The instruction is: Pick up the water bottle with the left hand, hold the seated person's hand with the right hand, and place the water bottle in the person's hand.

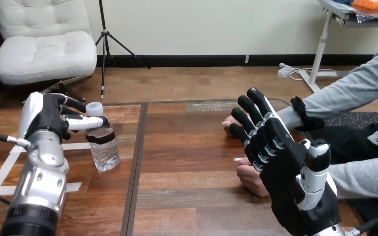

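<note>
Head view, logged item by item from my console. Item one: clear plastic water bottle (103,150), white cap, black band below the neck, upright at the left of the brown wooden plank table (192,162), near the white tape marks (74,187); I cannot tell whether its base rests on the wood or is just off it. Item two: left hand (49,118), black with white shells, at the bottle's top, thumb and fingers (81,123) curled round the neck just under the cap; I count the grasp as made, the lift as unconfirmed. Item three: right hand (280,164), at the table's right, palm toward the camera, fingers (252,112) straight and close together, pointing away and leftward, holding nothing. Item four: the person's farther hand (228,123), fingertips showing past the right hand's fingers, and the person's nearer hand (250,181), low on the table, partly covered by the right hand. The robot's hand is over or against both; I see no curl round either, so I log the hold as not yet made. The bottle and the person's hands are well apart. My tally: pick-up under way; holding and handover left.
</note>
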